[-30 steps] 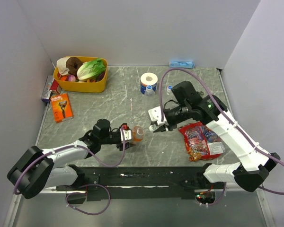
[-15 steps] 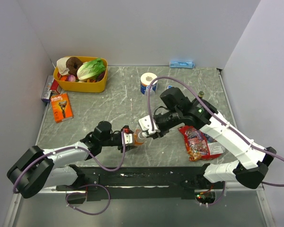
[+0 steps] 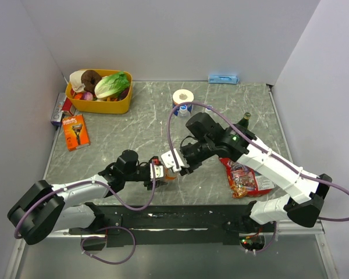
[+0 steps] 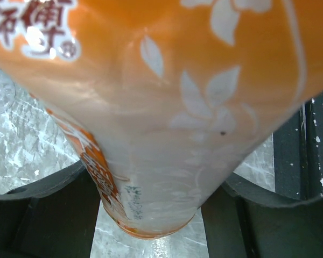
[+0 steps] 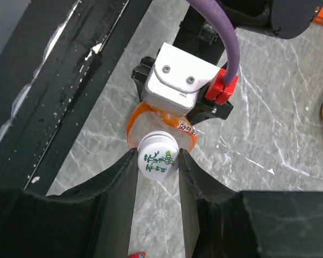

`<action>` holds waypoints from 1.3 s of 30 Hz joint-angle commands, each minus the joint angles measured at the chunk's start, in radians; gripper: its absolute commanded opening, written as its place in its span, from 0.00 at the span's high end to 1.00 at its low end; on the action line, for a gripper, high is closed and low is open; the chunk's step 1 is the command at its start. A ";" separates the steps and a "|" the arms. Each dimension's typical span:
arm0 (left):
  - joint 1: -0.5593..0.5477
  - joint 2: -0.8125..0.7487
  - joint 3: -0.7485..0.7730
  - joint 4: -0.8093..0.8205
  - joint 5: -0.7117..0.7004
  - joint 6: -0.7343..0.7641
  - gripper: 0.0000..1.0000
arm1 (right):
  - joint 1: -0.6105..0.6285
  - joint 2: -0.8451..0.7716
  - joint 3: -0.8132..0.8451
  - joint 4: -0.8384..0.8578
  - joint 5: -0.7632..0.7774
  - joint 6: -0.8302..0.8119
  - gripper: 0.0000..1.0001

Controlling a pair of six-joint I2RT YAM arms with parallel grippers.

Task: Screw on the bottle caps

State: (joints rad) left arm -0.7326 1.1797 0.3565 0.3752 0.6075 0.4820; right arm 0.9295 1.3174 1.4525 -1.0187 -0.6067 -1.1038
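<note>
My left gripper (image 3: 156, 171) is shut on the orange drink bottle (image 4: 167, 107) and holds it upright on the table, its fingers (image 4: 54, 209) on both sides of the lower body. My right gripper (image 5: 157, 158) comes from above, shut on a small white cap with green print (image 5: 158, 156) that sits right over the bottle's top (image 5: 133, 121). In the top view the right gripper (image 3: 171, 163) hides most of the bottle. A small clear bottle with blue (image 3: 183, 108) stands by the toilet roll (image 3: 182, 96). I cannot see any loose blue caps.
A red snack packet (image 3: 244, 174) lies under my right arm. A yellow basket of food (image 3: 99, 106) and an orange razor pack (image 3: 75, 132) are at the back left. A blue item (image 3: 223, 78) lies at the back wall. The black base rail (image 5: 48, 80) runs close by.
My right arm has swung left and down from mid-table until its gripper is over the orange bottle's top. The left gripper has kept the bottle nearly in place.
</note>
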 commanded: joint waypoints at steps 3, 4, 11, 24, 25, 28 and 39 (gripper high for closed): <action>-0.005 -0.048 0.022 0.062 0.014 -0.062 0.99 | 0.025 0.011 -0.006 -0.024 0.087 -0.015 0.72; -0.007 -0.049 0.021 0.068 0.009 -0.080 0.99 | 0.025 0.013 -0.009 -0.026 0.093 -0.013 0.72; -0.007 -0.060 -0.004 0.139 -0.044 -0.141 0.99 | 0.023 0.020 -0.044 0.003 0.142 0.040 0.73; -0.007 -0.086 -0.060 0.278 -0.143 -0.184 0.99 | -0.060 0.068 -0.015 0.022 0.062 0.265 0.73; -0.007 -0.086 -0.062 0.283 -0.146 -0.189 0.99 | -0.061 0.068 -0.015 0.026 0.061 0.275 0.73; -0.005 -0.084 -0.060 0.295 -0.155 -0.206 0.99 | -0.067 0.066 -0.015 0.045 0.068 0.312 0.73; -0.007 -0.097 -0.054 0.309 -0.158 -0.299 0.99 | -0.069 0.026 -0.047 0.163 0.131 0.469 0.73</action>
State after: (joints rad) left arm -0.7345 1.1339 0.2657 0.5049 0.4240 0.2352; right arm 0.8600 1.3518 1.4189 -0.8677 -0.4866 -0.7223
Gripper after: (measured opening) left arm 0.657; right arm 0.400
